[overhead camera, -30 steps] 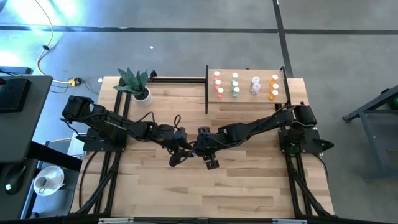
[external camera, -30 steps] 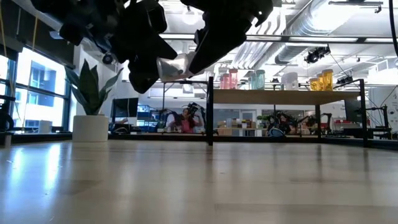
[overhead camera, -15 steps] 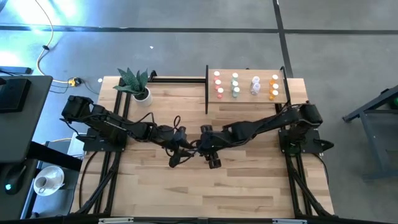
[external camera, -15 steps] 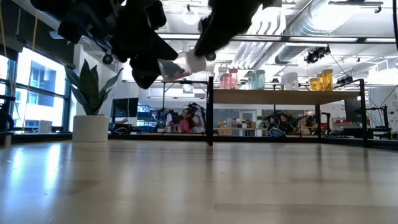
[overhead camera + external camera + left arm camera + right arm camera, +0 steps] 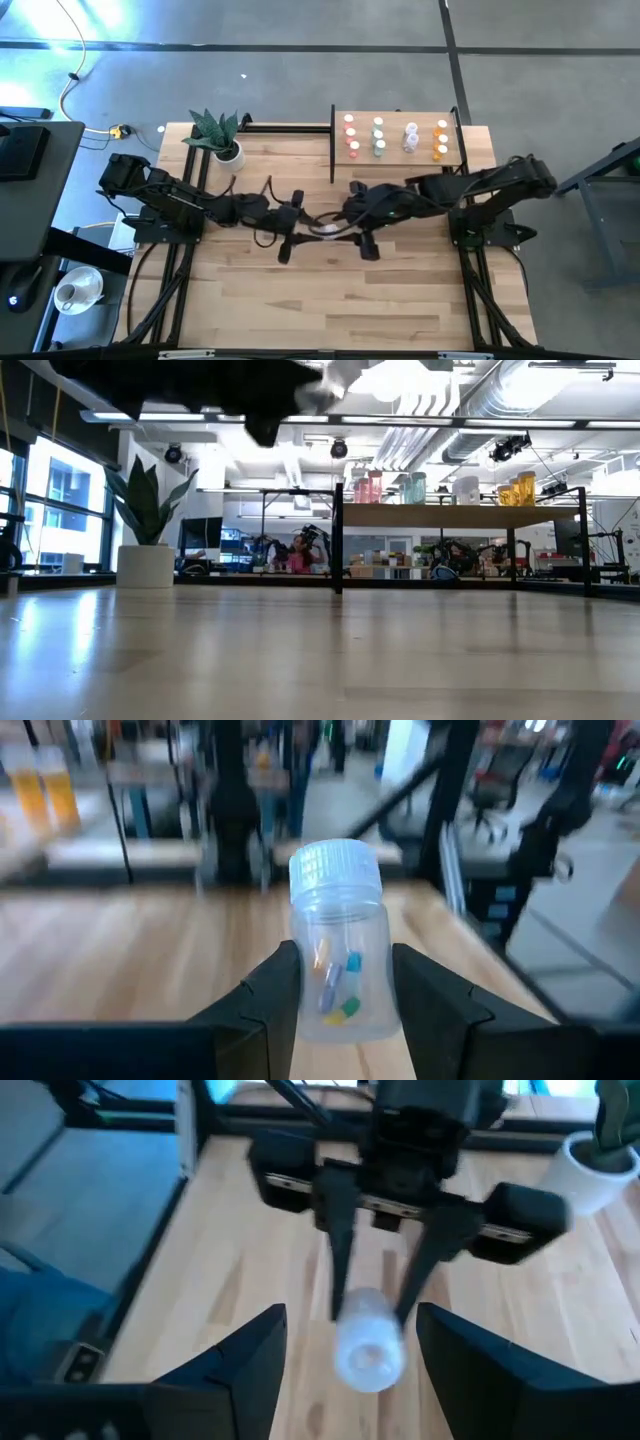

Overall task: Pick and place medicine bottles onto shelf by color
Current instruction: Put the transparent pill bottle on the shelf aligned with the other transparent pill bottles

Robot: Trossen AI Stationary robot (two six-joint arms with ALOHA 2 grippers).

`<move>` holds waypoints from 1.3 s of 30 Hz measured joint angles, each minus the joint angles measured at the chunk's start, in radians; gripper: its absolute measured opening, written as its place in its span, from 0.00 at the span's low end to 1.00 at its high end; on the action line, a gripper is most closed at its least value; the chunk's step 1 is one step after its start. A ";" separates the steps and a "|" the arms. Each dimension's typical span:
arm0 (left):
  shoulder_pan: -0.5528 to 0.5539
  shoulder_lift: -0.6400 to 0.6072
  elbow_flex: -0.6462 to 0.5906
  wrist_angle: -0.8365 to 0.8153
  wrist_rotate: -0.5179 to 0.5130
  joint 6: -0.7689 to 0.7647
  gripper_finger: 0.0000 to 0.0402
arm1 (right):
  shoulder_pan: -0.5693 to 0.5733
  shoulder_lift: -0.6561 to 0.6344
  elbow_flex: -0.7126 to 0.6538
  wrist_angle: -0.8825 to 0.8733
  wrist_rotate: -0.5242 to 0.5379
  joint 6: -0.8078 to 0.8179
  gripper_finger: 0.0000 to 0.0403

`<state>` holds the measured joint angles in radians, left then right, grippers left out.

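Midair, left gripper [image 5: 340, 982] clamps clear bottle [image 5: 338, 945]; right gripper [image 5: 350, 1342] spread.

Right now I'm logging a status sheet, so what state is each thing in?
clear bottle: capped, tilted, held above the table
left gripper: shut on clear bottle
right gripper: open, facing the bottle, not touching
shelf: holds four colour-sorted columns of bottles
shelf bottles: standing, capped
potted plant: upright at the table's corner
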<state>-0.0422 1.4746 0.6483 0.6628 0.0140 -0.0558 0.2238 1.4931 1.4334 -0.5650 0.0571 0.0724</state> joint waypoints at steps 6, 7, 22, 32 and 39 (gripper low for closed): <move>-0.002 0.024 0.000 0.228 0.008 0.060 0.32 | 0.027 -0.050 0.000 0.015 -0.002 -0.007 0.54; -0.004 0.032 0.000 0.248 0.009 0.060 0.32 | 0.033 -0.053 0.000 0.020 -0.002 -0.010 0.54; -0.005 0.190 0.007 0.507 0.008 0.048 0.32 | 0.041 -0.055 0.000 0.000 0.030 -0.049 0.54; -0.006 0.190 0.027 0.514 0.008 0.041 0.32 | 0.040 -0.051 0.000 -0.028 0.091 -0.047 0.54; -0.006 0.189 0.075 0.510 0.009 0.051 0.32 | 0.040 -0.050 0.000 -0.027 0.093 -0.028 0.54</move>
<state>-0.0479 1.6632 0.7238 1.1729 0.0227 -0.0048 0.2634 1.4429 1.4334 -0.5918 0.1498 0.0448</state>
